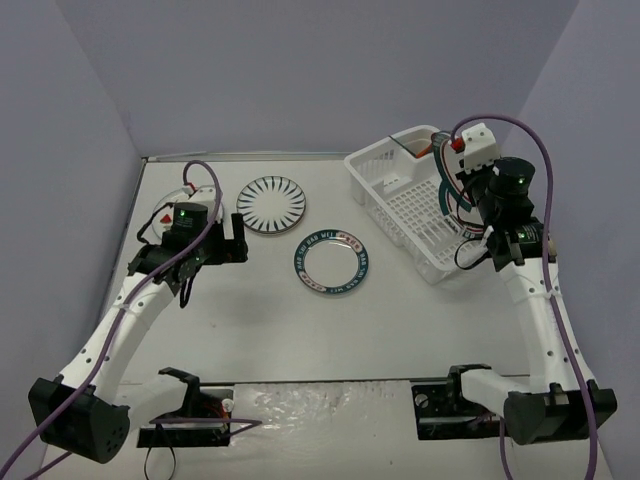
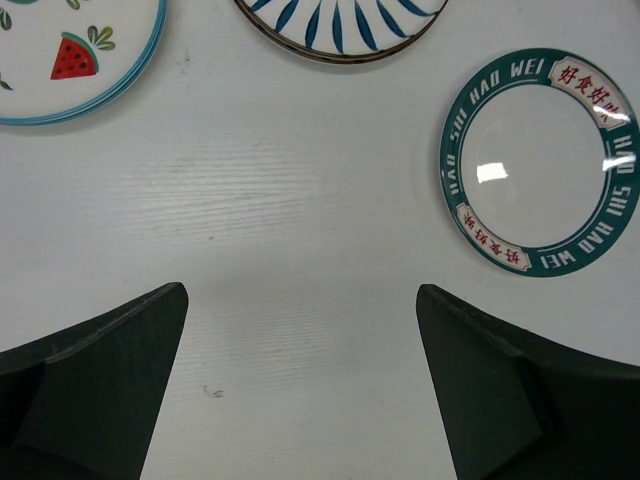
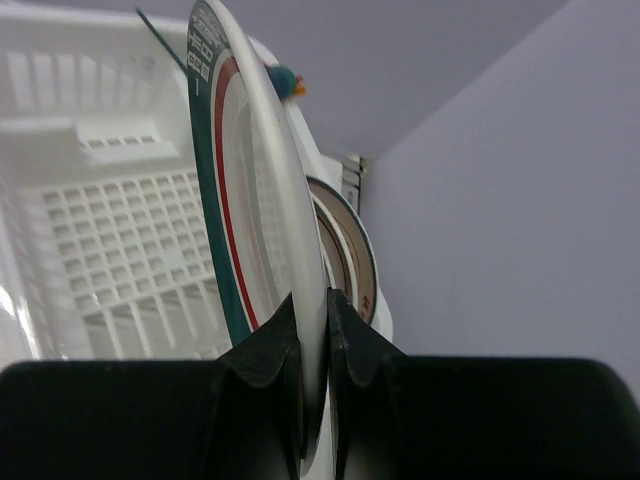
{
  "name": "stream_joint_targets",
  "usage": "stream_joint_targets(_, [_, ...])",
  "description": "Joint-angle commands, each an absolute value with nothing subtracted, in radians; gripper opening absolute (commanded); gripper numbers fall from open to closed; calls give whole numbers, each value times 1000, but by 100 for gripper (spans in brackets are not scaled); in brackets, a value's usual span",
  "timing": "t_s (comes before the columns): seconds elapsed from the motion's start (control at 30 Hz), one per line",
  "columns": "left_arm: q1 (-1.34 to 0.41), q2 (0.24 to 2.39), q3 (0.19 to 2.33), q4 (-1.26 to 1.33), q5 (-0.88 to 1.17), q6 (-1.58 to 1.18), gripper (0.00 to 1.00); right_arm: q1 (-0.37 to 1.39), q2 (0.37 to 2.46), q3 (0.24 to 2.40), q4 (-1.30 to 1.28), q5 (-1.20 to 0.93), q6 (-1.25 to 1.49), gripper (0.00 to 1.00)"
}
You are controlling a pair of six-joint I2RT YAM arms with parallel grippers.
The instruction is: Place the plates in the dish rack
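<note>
**Right wrist view.** The right claw [image 3: 313, 340] is pinching the lower rim of the held plate [image 3: 250, 200], one finger on each face. The plate is green-and-red rimmed. It stands upright and edge-on to the camera, over the perforated floor of the dish rack [image 3: 110, 230]. Just to its right a second plate [image 3: 350, 255] is already on edge in the rack. We cannot tell whether the two touch.

**Left wrist view.** The left claw [image 2: 300, 390] is spread wide and holds nothing, hanging over bare tabletop [image 2: 300, 200]. Three plates lie flat beyond it:
- the watermelon plate [image 2: 70, 50] at far left
- the striped plate [image 2: 340, 25] at far centre
- the flat green-rimmed plate [image 2: 540, 160] to the right

**Top view.** The rack sits at far right, with the right arm over its right side hiding most of the held plate. The left arm partly covers the watermelon plate.

**Judgement.** The step in hand is seating the held plate.
- We would lower it straight down, keeping it upright and parallel to its neighbour.
- We would let the rim settle on the rack floor before easing the fingers apart.
- A slow release should show any lean early. If the plate tips, it is better that it rests on its neighbour than falls flat.
- We would withdraw straight upward, so the fingers do not drag either rim.
</note>
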State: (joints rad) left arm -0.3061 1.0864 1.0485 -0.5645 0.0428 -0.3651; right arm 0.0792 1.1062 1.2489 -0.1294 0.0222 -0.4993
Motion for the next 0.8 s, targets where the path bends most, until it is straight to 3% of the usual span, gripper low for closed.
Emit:
stream_joint_targets(0.0, [-301,1095,1046,-551,29,-283,97,40,1181,1247,-88,97,-708,0])
stream_joint_targets(0.2, [-288,1111,1030,-560,54,-280,97,5,1316,1259,-86,69,-732,0])
stream_joint_targets(0.77, [-242,1095,1014,-548,87,-298,97,-31,1424,1174,-17,104,-779,0])
